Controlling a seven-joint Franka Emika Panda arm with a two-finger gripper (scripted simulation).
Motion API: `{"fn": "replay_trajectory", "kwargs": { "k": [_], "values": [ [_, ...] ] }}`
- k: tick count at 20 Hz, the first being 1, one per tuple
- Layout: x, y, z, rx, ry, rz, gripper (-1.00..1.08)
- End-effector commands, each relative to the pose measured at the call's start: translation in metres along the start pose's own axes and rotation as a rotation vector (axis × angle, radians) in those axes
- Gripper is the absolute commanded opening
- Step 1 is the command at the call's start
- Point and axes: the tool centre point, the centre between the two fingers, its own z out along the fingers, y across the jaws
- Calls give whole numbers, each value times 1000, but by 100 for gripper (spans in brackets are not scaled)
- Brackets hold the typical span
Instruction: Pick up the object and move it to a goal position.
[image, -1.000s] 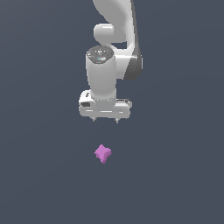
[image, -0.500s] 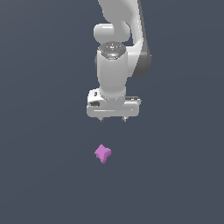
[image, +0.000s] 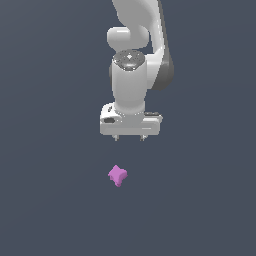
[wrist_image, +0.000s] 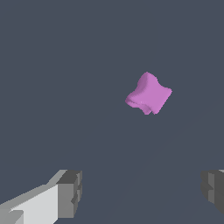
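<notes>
Shifted right, gripper wide apart, prob. above object.

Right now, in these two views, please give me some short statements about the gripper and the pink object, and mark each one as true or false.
1. The gripper is open, with its two fingers spread wide apart. True.
2. The pink object is held between the fingers. False: it lies apart from the gripper on the dark surface, and nothing touches it.
3. In the exterior view, the object shows below the gripper in the image and slightly toward that view's left. True.
4. A second object lies beside the pink one. False: only one object shows in either view.
5. The pink object is larger than the gripper. False: it is much smaller.
</notes>
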Motion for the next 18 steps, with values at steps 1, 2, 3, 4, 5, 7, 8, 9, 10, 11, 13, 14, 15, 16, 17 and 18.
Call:
{"fn": "replay_trajectory", "kwargs": {
  "k": [1, 2, 3, 4, 5, 7, 8, 9, 10, 11, 13, 14, 15, 16, 17, 18],
  "values": [
    [5, 2, 4, 0, -3, 29, 100],
    [7, 4, 7, 1, -4, 45, 100],
    [10, 5, 9, 1, -6, 62, 100],
    [13, 7, 12, 1, -7, 81, 100],
    [17, 8, 15, 1, -9, 101, 100],
    [24, 12, 22, 1, -13, 147, 100],
    [28, 14, 27, 0, -15, 173, 100],
    [32, 16, 31, 0, -17, 200, 100],
    [36, 19, 36, -1, -20, 228, 100],
    [40, 21, 41, -2, -22, 258, 100],
    [49, 27, 52, -5, -27, 322, 100],
    [53, 29, 58, -7, -29, 352, 100],
    [57, 32, 63, -9, -31, 381, 100],
    [60, 34, 68, -11, -33, 407, 100],
    [63, 36, 73, -13, -35, 432, 100],
    [66, 38, 78, -15, -36, 456, 100]
  ]
}}
